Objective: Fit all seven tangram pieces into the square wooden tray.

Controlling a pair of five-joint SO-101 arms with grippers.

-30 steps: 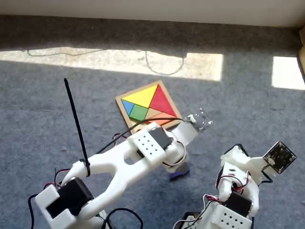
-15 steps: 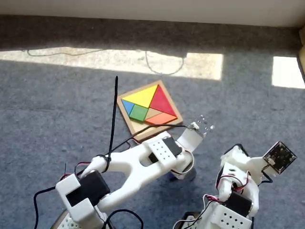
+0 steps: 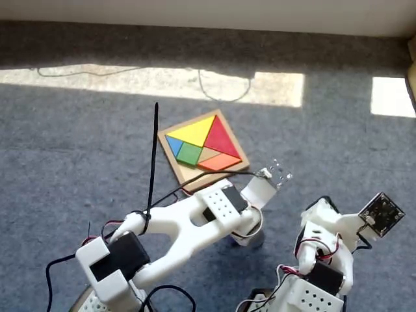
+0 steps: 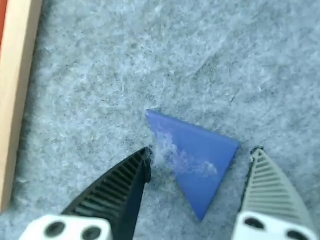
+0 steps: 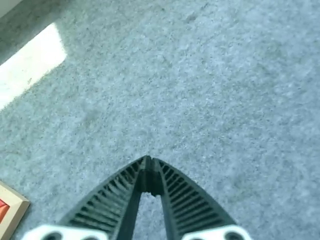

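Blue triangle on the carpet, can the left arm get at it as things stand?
Probably yes. The left gripper is open over the blue triangle, with a fingertip off either side of it, and nothing else lies between them on the carpet.

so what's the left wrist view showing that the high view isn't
Left wrist view: a blue triangle lying flat on the carpet, loose between the open fingers of the left gripper. High view: the yellow triangle, red triangle and other pieces seated in the tray, plus the left arm and right arm. Both: the tray's wooden rim and the grey carpet.
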